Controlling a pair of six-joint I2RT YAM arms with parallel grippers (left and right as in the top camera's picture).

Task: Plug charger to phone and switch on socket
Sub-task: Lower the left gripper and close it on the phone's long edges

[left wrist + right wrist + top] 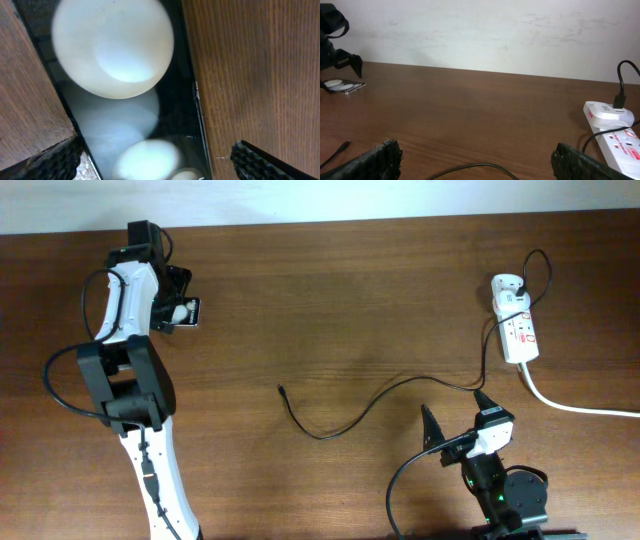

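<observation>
Left gripper (157, 160) is at the upper left of the overhead view, directly above the phone (177, 115). Jaws are open and straddle it across its short width, with a gap showing on one side. Not clamped as far as I can see. In the left wrist view the phone's long axis runs top to bottom, slightly tilted.

Right gripper (480, 167) is at the lower right, jaws wide with nothing between them.

The charger cable (322, 436) lies loose on the table (330, 290). Its connector tip (281, 389) is mid-frame and well apart from the phone. The plug adapter (507, 286) is already seated in the power strip (521, 338) at the upper right. Switch state is too small to read.

Key relation: the tip lies down and right of the phone, and left of the right gripper. It sits between the two arms, somewhat closer to the left one. That arm is busy over the phone, so my guess is the right arm fetches the tip. A slack run of cable passes just in front of its fingers. The power strip is on the right arm's side too.
</observation>
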